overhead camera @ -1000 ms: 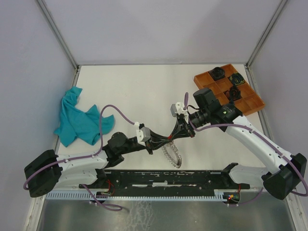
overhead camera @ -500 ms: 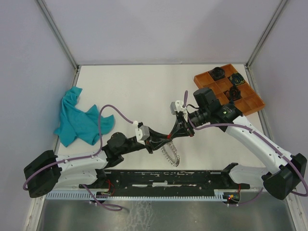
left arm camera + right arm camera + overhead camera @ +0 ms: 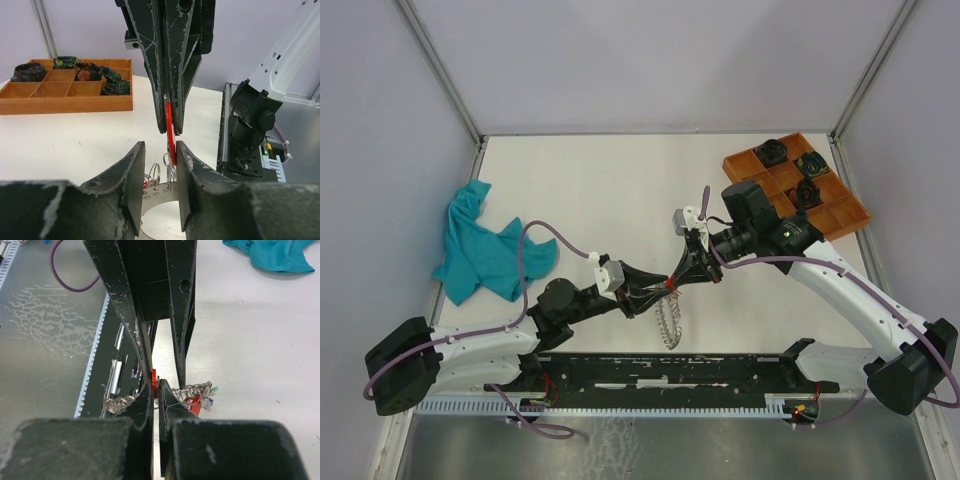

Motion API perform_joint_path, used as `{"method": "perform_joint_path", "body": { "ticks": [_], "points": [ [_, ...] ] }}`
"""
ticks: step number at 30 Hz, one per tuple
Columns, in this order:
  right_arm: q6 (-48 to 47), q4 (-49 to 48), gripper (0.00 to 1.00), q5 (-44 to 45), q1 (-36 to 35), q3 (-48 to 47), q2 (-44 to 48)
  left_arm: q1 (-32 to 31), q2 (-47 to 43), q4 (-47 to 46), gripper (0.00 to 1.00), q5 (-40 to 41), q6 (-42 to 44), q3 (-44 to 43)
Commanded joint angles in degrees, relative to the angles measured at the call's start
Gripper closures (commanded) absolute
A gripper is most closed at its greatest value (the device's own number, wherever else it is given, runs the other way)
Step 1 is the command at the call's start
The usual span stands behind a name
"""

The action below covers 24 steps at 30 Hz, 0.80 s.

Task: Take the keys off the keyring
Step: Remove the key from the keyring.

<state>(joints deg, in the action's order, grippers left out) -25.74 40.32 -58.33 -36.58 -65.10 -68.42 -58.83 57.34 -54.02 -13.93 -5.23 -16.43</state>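
Coiled silver keyring (image 3: 667,322) dangles from a red-tagged key (image 3: 170,145) pinched by the right tool (image 3: 155,392); left tool (image 3: 160,160) gapes.

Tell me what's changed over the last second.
The left tool opened; its fingers now stand apart either side of the red-tagged key. The keyring below swung slightly left in the top view. The right tool stays shut on the red-tagged key; cloth and tray unmoved.

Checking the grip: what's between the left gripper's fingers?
A red-tagged key, pinched from above by the right gripper, shown in the left wrist view.
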Motion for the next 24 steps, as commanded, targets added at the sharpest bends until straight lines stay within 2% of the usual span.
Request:
{"method": "perform_joint_path", "body": {
  "ticks": [1, 7, 12, 16, 24],
  "points": [
    [1.6, -3.6, 0.99, -2.6, 0.0, -0.3, 1.4, 0.4, -2.0, -1.4, 0.59, 1.5, -2.7, 0.4],
    [2.7, -4.5, 1.0, -2.0, 0.1, 0.1, 1.3, 0.4, -6.2, -0.1, 0.45, 5.1, -3.7, 2.9],
    [6.8, -7.9, 0.99, 0.3, 0.1, 1.0, 1.4, 0.5, -12.4, 3.6, 0.46, 8.7, -7.2, 5.1],
    [14.3, -13.7, 0.99, 3.0, 0.1, 2.4, 1.4, 0.4, -17.7, 12.8, 0.46, 14.4, -14.1, 4.2],
    [27.7, -22.9, 0.99, 11.9, 0.1, 4.4, 0.6, 0.5, -25.8, 28.9, 0.48, 21.9, -19.5, -1.0]
  ]
}}
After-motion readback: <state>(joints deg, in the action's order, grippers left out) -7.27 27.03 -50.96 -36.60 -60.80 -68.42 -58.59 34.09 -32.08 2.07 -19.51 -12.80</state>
